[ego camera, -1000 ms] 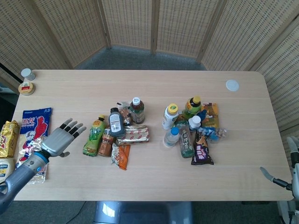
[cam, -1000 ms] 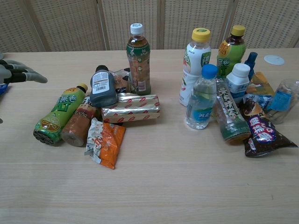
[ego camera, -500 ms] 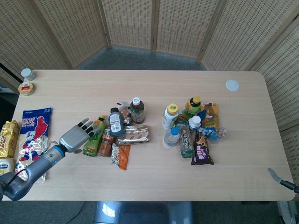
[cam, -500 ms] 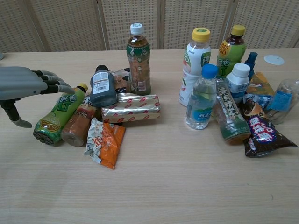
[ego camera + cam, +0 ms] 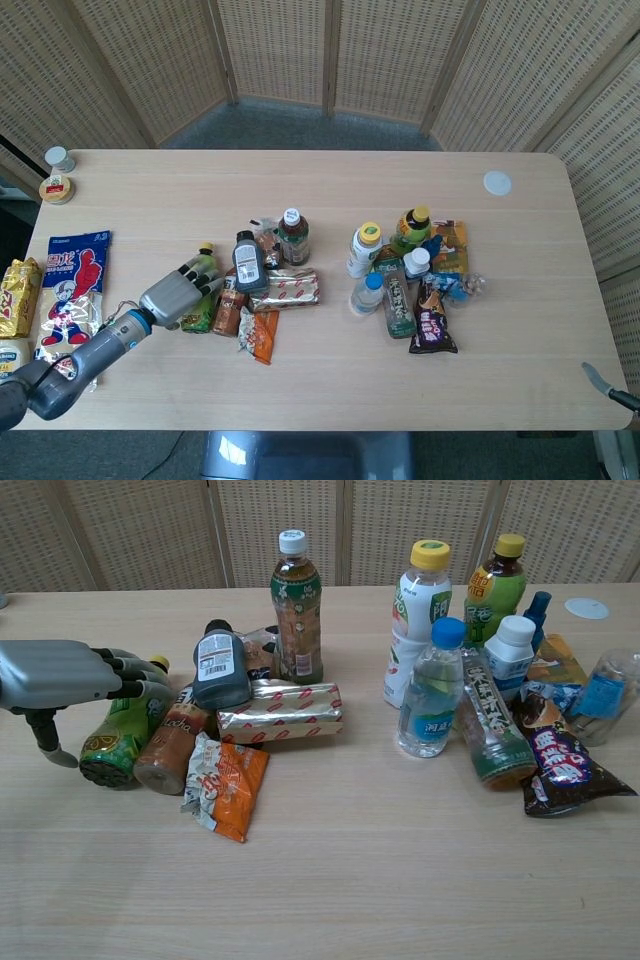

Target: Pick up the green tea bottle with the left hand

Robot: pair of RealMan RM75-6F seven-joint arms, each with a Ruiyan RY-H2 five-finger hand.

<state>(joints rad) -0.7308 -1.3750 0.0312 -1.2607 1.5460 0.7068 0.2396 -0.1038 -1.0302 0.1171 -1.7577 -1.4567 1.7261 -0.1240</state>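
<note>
Having advanced from the worktop's left edge, the left hand [image 5: 70, 675] now covers the lying green tea bottle [image 5: 115, 740] beside the left cluster, fingers apart and not yet clamped, so the grasp appears imminent.

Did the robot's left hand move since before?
Yes. The left hand slid right, from beside the blue snack bag to over the lying green tea bottle.
</note>
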